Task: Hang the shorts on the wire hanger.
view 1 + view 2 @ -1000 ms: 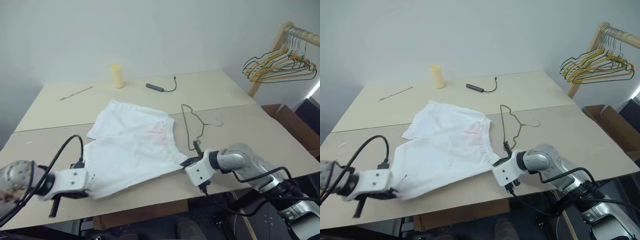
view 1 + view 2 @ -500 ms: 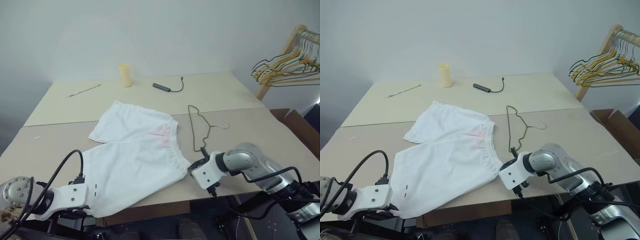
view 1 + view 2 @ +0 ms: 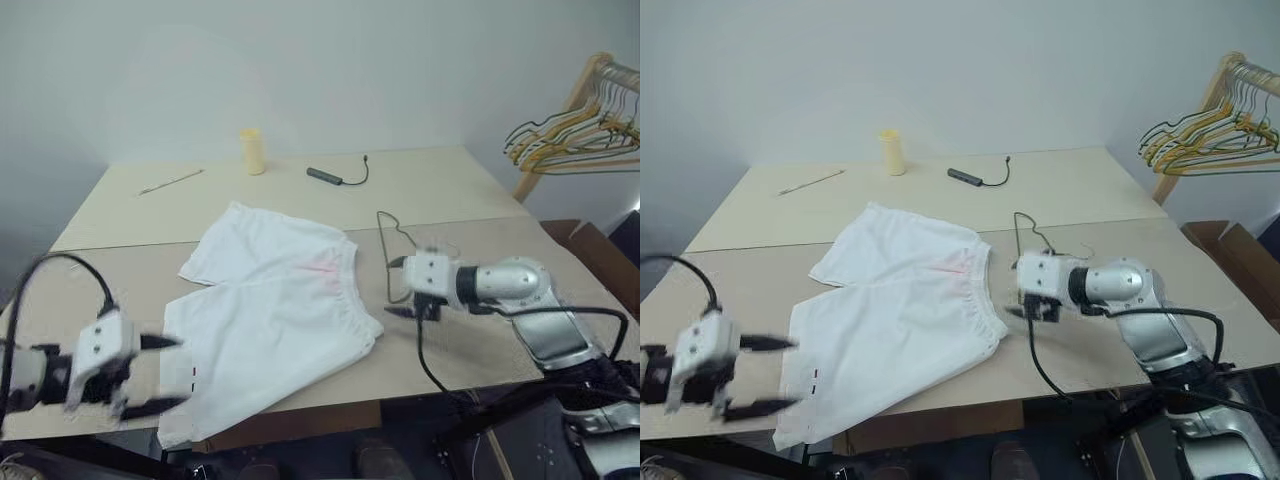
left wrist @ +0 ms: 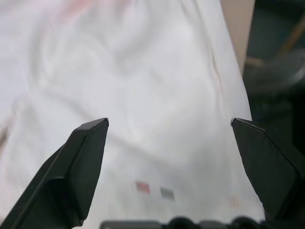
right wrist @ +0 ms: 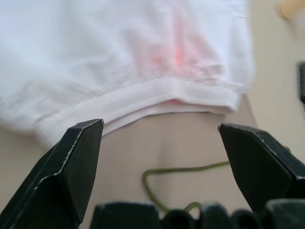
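Lying flat and rumpled, the soft white shorts have a gathered waistband beside the thin wire hanger. Both the left gripper and right gripper hover level, fingers spread wide, holding nothing.

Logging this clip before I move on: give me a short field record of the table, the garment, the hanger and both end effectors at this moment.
surface: tan table
shorts: white, spread flat on the table, one hem at the near edge
wire hanger: lying on the table beside the waistband, not in the shorts
left end effector: open, above the near hem, holding nothing
right end effector: open, near the waistband and hanger, holding nothing
other items: yellow cylinder, cable, hanger rack
task state: shorts not hung
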